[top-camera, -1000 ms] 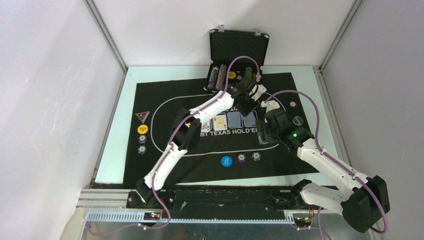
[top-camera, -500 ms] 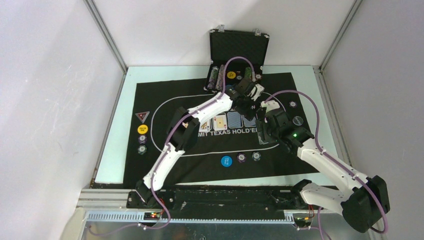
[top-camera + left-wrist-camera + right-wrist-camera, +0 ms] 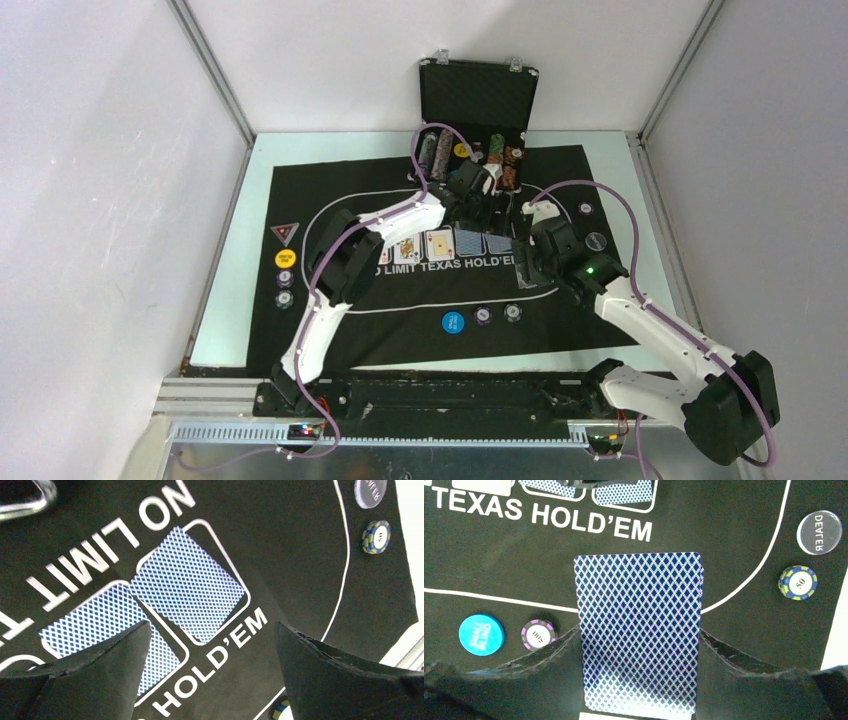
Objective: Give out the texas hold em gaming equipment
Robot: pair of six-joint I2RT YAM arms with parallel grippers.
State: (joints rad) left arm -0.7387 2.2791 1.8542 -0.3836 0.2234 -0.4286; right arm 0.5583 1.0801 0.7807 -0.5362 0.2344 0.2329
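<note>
Two blue-backed cards (image 3: 190,582) (image 3: 97,622) lie face down in printed boxes on the black mat (image 3: 300,540). My left gripper (image 3: 212,626) hovers over them, open, with nothing between its fingers. From above, the left gripper (image 3: 470,196) sits just behind the card row, where three face-up cards (image 3: 438,243) lie left of the face-down pair (image 3: 483,242). My right gripper (image 3: 639,629) is shut on a blue-backed deck of cards (image 3: 639,590) and holds it over the mat's right side (image 3: 528,268). A blue small-blind button (image 3: 481,634) and a purple chip (image 3: 539,634) lie left of the deck.
An open black case (image 3: 478,95) with rows of chips (image 3: 440,150) stands at the mat's far edge. A dealer button (image 3: 819,532) and a blue-yellow chip (image 3: 797,582) lie to the right. A yellow button (image 3: 285,258) and chips (image 3: 285,298) sit at the mat's left end.
My left gripper has opened wide and drawn back toward the case, uncovering the right-hand face-down card. The right arm and its deck have not moved.
</note>
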